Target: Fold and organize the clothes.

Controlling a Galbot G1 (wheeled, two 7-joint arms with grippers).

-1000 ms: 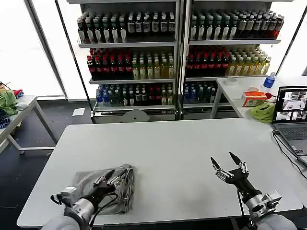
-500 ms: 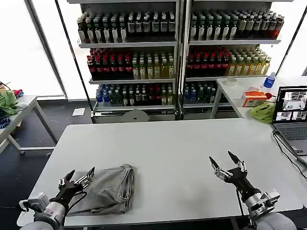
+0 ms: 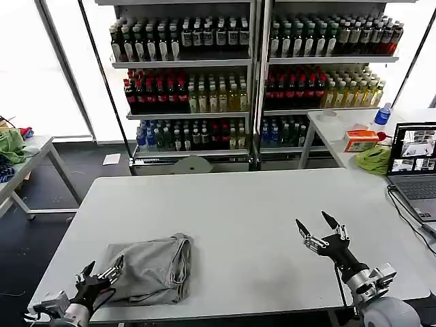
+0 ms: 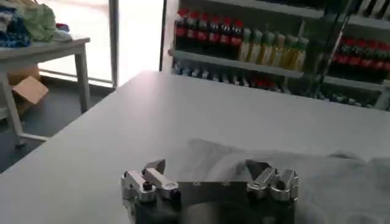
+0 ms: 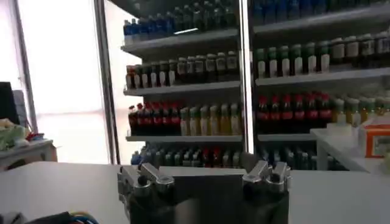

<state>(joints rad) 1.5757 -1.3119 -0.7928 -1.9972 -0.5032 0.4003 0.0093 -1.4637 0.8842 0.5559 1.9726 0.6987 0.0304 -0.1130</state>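
Grey shirt point(image 3: 148, 270) lies folded into a compact bundle at lower left of the head view, on the white table point(image 3: 245, 211), near its front edge. My left gripper point(image 3: 99, 276) sits at the bundle's near corner, fingers apart, gripping nothing; the left wrist view shows cloth just beyond them. Right gripper point(image 3: 317, 230) hovers at lower right, spread, well apart from the shirt. I judge the fold finished; next I should square up or set aside the bundle.
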